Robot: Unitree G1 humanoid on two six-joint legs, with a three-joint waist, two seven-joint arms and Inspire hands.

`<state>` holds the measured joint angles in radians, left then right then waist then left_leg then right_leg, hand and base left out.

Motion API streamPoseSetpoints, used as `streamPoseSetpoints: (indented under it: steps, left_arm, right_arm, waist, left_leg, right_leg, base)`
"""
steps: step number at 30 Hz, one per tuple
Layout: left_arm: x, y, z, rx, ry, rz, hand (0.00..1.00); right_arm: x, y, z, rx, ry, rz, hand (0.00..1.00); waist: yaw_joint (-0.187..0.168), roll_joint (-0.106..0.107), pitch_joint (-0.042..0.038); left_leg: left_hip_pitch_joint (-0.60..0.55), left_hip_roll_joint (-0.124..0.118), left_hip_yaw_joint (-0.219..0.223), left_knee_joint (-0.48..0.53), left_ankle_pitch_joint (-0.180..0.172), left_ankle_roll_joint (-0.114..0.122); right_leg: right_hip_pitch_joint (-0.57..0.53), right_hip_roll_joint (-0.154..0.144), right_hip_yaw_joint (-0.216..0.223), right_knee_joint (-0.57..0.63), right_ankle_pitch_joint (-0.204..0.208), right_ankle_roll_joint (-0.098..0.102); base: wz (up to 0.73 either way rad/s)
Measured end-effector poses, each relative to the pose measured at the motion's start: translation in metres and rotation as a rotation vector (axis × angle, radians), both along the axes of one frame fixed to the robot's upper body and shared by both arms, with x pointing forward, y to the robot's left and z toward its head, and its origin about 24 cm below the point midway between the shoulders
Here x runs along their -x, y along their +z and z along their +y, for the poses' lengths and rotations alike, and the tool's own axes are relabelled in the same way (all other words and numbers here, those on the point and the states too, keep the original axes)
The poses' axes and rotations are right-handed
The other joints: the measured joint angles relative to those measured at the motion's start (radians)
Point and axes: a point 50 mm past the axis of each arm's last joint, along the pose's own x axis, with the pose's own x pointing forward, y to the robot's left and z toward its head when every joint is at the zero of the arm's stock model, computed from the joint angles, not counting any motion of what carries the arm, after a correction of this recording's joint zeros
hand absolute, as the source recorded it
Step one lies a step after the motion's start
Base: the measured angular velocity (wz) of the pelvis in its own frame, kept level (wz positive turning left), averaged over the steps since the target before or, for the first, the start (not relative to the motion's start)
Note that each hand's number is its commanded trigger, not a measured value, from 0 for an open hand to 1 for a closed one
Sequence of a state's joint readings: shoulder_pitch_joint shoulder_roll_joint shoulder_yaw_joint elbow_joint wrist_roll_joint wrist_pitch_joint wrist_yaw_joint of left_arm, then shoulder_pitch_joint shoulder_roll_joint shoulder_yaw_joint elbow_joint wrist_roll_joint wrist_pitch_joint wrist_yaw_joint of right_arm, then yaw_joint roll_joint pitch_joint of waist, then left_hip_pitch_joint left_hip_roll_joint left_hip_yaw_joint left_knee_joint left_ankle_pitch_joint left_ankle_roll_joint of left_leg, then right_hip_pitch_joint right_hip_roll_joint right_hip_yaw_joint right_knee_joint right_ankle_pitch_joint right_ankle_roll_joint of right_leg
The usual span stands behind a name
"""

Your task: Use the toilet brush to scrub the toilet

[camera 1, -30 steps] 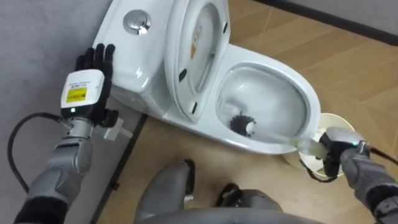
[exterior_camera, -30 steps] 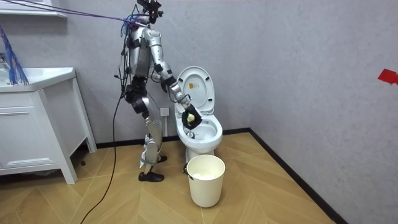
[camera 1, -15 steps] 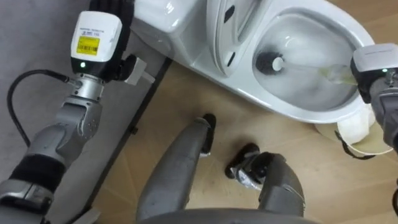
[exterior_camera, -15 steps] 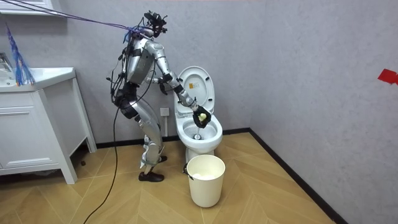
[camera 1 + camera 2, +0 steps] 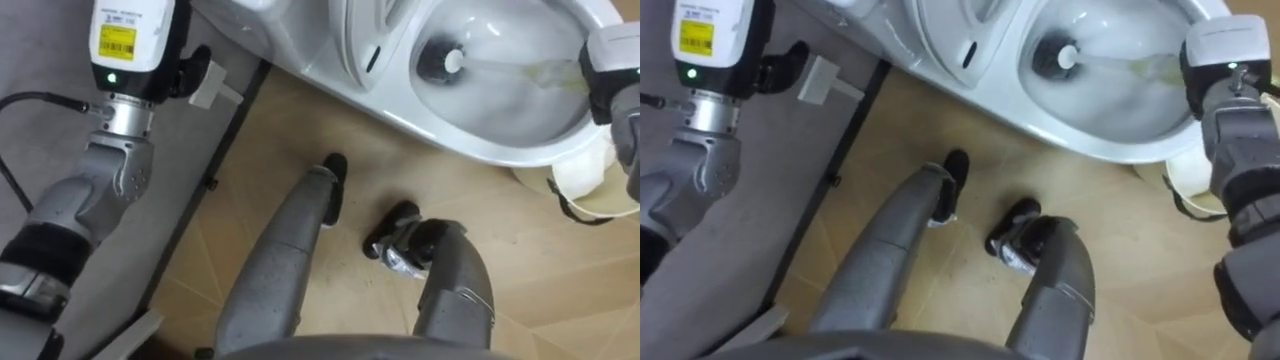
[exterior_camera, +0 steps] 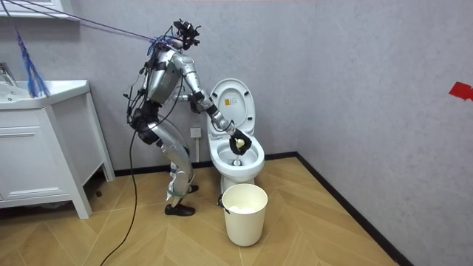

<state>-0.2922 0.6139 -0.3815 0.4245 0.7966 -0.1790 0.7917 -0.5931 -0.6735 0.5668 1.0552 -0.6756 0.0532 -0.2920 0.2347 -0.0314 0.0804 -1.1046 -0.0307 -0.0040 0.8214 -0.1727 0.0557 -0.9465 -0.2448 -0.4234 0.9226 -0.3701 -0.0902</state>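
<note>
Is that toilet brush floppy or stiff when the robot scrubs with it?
Probably stiff: the pale-handled toilet brush with dark bristles runs straight from the right hand down into the white toilet bowl. Its slim handle suggests it is light. The bristly head likely squashes a little when pushed.

Wooden floor (image 6: 332, 236) with toilet (image 6: 236, 168) and white bin (image 6: 244, 216)

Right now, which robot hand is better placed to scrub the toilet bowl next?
Right. The right robot hand holds the toilet brush at the toilet bowl's rim, its head inside. The left robot hand is up by the wall, away from it.
</note>
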Motion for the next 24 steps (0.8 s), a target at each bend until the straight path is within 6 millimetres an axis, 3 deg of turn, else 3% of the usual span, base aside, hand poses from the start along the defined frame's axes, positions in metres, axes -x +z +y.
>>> streamPoseSetpoints:
  steps: [3,9,14,18,21,24]
  left_arm:
    - [-0.002,0.004,0.005,-0.002,0.047,-0.030,0.00]
    - [-0.006,0.005,0.012,-0.004,0.113,-0.028,0.00]
    - [-0.007,0.002,0.012,-0.002,0.143,-0.002,0.00]
    - [-0.006,-0.004,0.012,-0.003,0.168,0.046,0.00]
    - [-0.002,-0.011,0.012,0.002,0.190,0.085,0.00]
    - [0.006,-0.021,0.017,0.036,0.221,0.129,0.00]
  right_arm:
    - [-0.002,0.002,0.000,-0.099,-0.040,-0.052,1.00]
    - [-0.009,0.003,0.008,-0.205,-0.068,-0.103,1.00]
    - [-0.011,0.000,0.023,-0.204,-0.024,-0.095,1.00]
    - [-0.006,-0.011,0.048,-0.128,0.080,-0.035,1.00]
    - [0.003,-0.015,0.063,-0.053,0.142,-0.003,1.00]
    - [0.011,-0.011,0.080,-0.002,0.203,0.008,1.00]
  waist:
    - [-0.021,-0.008,0.0047]
    - [-0.065,-0.007,0.0045]
    - [-0.065,0.003,0.0029]
    - [-0.048,0.029,-0.0001]
    - [-0.041,0.053,-0.0105]
    - [-0.040,0.079,-0.0270]
  left_leg:
    - [-0.008,0.001,0.002,-0.015,0.019,-0.008]
    - [-0.002,0.002,-0.001,-0.029,0.041,-0.019]
    - [0.008,0.004,-0.001,-0.029,0.042,-0.020]
    - [0.031,0.022,-0.001,-0.030,0.042,-0.020]
    - [0.046,0.035,0.010,-0.048,0.042,-0.019]
    - [0.054,0.053,0.020,-0.060,0.042,-0.020]
  right_leg:
    - [-0.015,0.000,-0.001,-0.001,0.009,-0.013]
    - [-0.013,-0.002,-0.009,-0.001,0.017,-0.023]
    - [-0.007,0.001,-0.006,-0.004,0.018,-0.025]
    - [0.023,0.035,-0.003,-0.039,0.032,-0.023]
    - [0.033,0.042,-0.002,-0.066,0.045,-0.026]
    - [0.041,0.065,0.004,-0.098,0.065,-0.029]
  base:
    - [0.01]
    - [0.03]
    - [-0.07]
    - [-0.17]
    - [-0.20]
    - [-0.24]
